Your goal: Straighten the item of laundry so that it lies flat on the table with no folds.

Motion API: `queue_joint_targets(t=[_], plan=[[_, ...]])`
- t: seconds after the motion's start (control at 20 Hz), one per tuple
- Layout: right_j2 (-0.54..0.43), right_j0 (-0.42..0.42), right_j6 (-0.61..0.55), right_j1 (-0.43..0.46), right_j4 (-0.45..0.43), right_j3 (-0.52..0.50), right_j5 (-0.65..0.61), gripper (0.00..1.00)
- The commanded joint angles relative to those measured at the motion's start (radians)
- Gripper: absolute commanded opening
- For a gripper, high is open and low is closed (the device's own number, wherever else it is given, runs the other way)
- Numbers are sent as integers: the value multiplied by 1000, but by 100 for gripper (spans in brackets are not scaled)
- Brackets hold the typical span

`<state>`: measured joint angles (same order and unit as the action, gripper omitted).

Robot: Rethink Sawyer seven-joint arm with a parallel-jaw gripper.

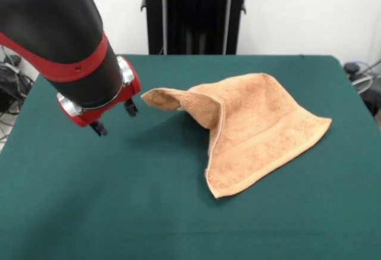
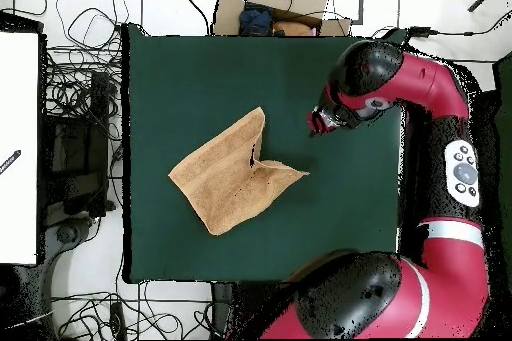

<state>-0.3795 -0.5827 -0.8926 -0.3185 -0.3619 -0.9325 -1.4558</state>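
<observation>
The peach-orange towel (image 1: 256, 129) lies right of centre on the dark green table (image 1: 89, 206). It is folded over itself, with a ridge down the middle and one corner (image 1: 158, 97) raised and pointing left. My gripper (image 1: 114, 117) hangs just left of that raised corner, apart from it, above the table. Its two dark fingertips (image 1: 98, 128) stand apart and hold nothing. In the overhead view the towel (image 2: 235, 177) lies mid-table (image 2: 200, 77) and the gripper (image 2: 318, 124) is off its right corner.
The black pedestal (image 1: 193, 13) stands behind the table's far edge. In the overhead view, tangled cables (image 2: 80, 87) and a white surface (image 2: 20, 147) lie left of the table, and a cardboard box (image 2: 280, 7) lies beyond its top edge.
</observation>
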Motion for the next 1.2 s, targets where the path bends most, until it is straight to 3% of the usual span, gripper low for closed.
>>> queue_joint_targets(t=[0.05, 0.4, 0.8, 1.1, 1.2], plan=[[28, 80, -112, -95, -38, -105, 98, 100], [89, 153, -134, -173, -58, -57, 19, 100], [120, 182, -107, -234, -44, -4, -92, 100], [133, 202, -119, -240, -38, -13, -97, 100], [121, 194, -104, -247, -9, -31, -161, 100]])
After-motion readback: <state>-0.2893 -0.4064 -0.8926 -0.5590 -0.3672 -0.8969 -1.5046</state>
